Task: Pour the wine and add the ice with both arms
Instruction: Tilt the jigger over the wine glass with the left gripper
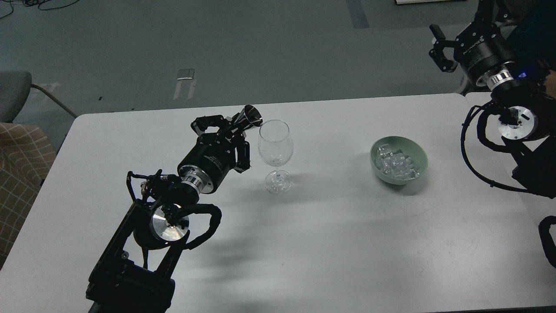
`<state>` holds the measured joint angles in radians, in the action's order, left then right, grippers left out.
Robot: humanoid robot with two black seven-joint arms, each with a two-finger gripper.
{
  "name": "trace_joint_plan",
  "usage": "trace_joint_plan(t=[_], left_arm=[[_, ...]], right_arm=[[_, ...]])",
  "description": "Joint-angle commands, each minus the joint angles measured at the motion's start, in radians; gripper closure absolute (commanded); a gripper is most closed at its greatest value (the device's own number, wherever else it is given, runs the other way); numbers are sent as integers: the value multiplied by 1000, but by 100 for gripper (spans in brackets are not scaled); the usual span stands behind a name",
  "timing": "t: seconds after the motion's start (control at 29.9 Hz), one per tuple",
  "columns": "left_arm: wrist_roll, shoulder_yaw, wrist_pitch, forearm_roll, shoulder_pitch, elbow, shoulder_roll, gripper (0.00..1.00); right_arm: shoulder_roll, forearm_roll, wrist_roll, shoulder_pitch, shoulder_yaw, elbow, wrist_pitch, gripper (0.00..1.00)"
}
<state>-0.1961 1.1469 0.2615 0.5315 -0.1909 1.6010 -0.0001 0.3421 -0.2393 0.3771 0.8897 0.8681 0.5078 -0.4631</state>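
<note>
A white desk point(330, 243) seen from above, with two black robot arms reaching in. The left arm point(173, 204) comes from the desk's near left corner. Its gripper point(234, 130) is closed around a small dark metal cup point(250, 118), shaped like a cone, tipped so that its open mouth points toward the rim of a wine glass point(275, 152). The cup's lip is just beside the glass rim; whether they touch cannot be told. The glass stands upright near the middle of the desk, toward the far edge, and looks empty. Well apart from it, toward the right edge, sits a pale green bowl point(419, 153) holding a pile of clear ice point(395, 165) cubes. The right arm point(512, 108) rises beyond the far right corner, off the desk. Its gripper point(441, 48) hangs in the air with fingers spread apart, holding nothing.
</note>
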Motion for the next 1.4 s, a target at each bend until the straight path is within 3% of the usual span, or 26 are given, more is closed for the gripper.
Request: trace_joint_plan(t=[0.0,1.37], left_arm=[[0,-6,5,41,2,0,0,95],[0,-70,77,228,-42,-7,0,95]], right_arm=[[0,0,0,-1,0,0,0,0],[0,0,2,-5,0,0,0,0]])
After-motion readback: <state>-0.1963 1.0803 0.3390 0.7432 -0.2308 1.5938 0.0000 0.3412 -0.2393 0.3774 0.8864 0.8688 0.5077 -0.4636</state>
